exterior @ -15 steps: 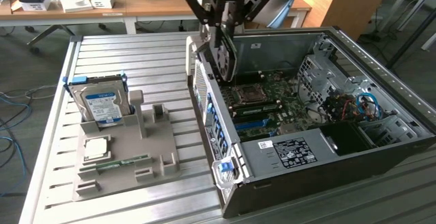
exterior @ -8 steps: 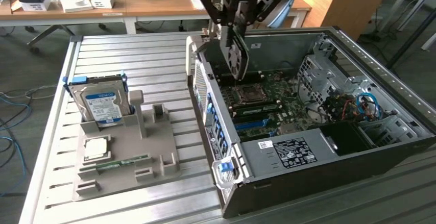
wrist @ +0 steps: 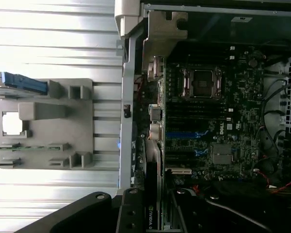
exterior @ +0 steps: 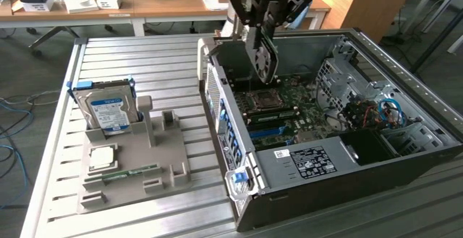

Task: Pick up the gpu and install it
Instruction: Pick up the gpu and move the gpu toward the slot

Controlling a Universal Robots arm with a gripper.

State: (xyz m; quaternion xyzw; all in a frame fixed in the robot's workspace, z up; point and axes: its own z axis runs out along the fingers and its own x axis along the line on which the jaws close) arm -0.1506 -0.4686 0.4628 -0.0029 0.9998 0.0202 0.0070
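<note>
Our claw (exterior: 266, 24) is clamped on the gpu (exterior: 264, 62). The card hangs thin-edge down, inside the top of the open computer case (exterior: 405, 140) and above the green board (exterior: 289, 108) on the case's floor. It is not touching the board yet. In the wrist view the gpu (wrist: 153, 194) sits close to the case's back wall, near the long blue slots (wrist: 184, 135).

We think the step in hand is bringing the card down into its slot. To do this well, we should hold the card straight up, not leaning. Its bottom edge should line up along one slot before it touches. We should go slowly and push evenly, so that no end goes in first. The wires (exterior: 376, 113) on the far side of the case are well apart from the card.
</note>
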